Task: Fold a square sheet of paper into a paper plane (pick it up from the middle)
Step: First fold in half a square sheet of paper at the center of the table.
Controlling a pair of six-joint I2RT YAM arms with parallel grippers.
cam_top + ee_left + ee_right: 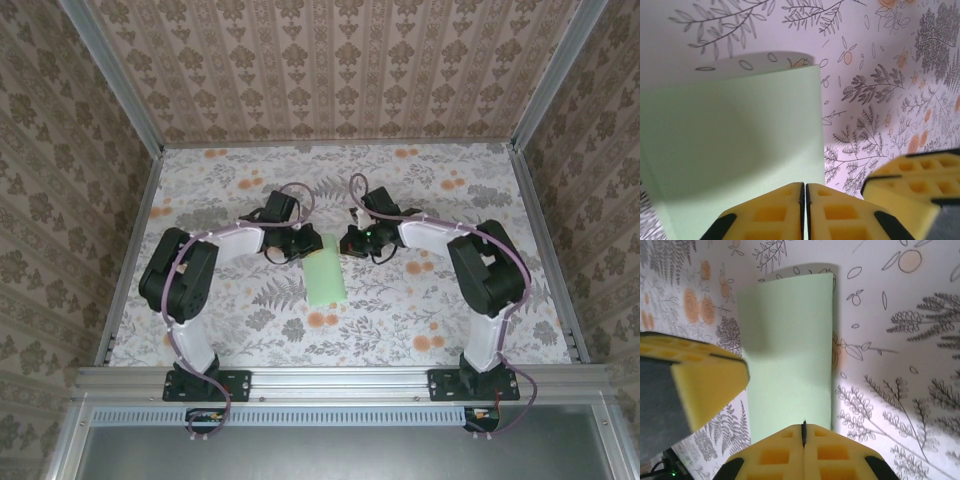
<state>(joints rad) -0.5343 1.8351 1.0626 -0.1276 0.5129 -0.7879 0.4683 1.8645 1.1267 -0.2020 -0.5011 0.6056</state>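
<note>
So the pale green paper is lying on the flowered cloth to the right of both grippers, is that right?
No. The pale green paper is lying on the flowered cloth, but between the two grippers, not right of both: the left gripper is at its left edge and the right gripper at its right edge, as the top external view shows.
</note>
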